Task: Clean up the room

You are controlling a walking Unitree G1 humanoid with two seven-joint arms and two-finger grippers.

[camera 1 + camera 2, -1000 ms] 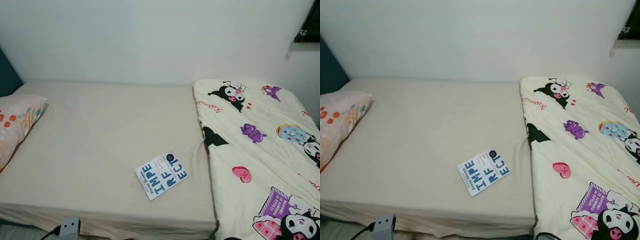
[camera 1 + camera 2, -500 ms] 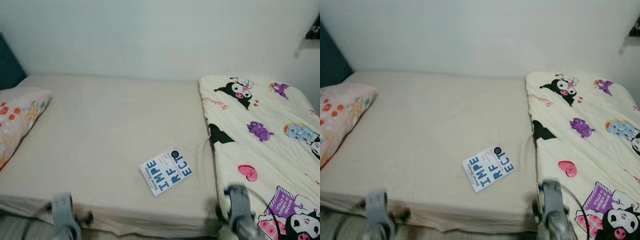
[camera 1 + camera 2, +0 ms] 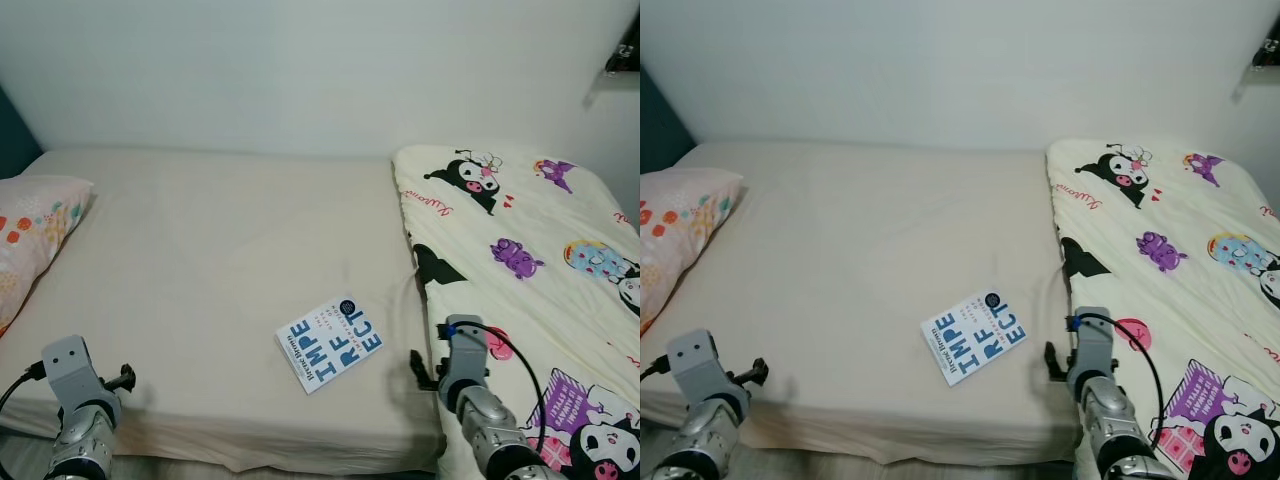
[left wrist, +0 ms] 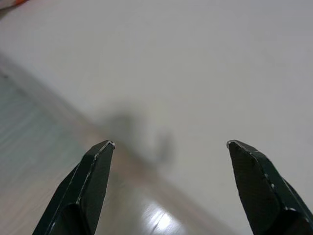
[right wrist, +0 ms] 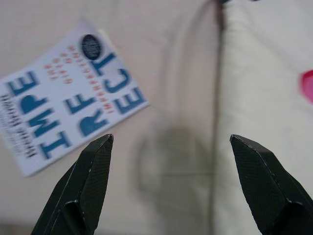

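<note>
My left end effector [image 4: 168, 147] hangs over the near edge of the bed [image 3: 200, 260], its two black fingers [image 4: 93, 181] spread wide and holding nothing; below them the pale sheet gives way to a strip of floor [image 4: 34, 147]. My right end effector [image 5: 171, 142] is raised near the bed's front edge, just where the sheet meets the quilt, and its fingers [image 5: 90, 181] also stand wide apart and empty. Between them I look down on a corner of the book and the fold at the quilt's edge.

The book [image 3: 328, 342], white with large blue letters, lies flat and turned at an angle on the bare sheet, just beside my right end effector and towards my left of it. The cartoon-printed quilt [image 3: 540, 260] covers the right part of the bed, running from the front edge to the wall. A pillow [image 3: 35, 235] with orange and green spots rests at the far left. Beyond the bed stands a plain white wall [image 3: 300, 70].
</note>
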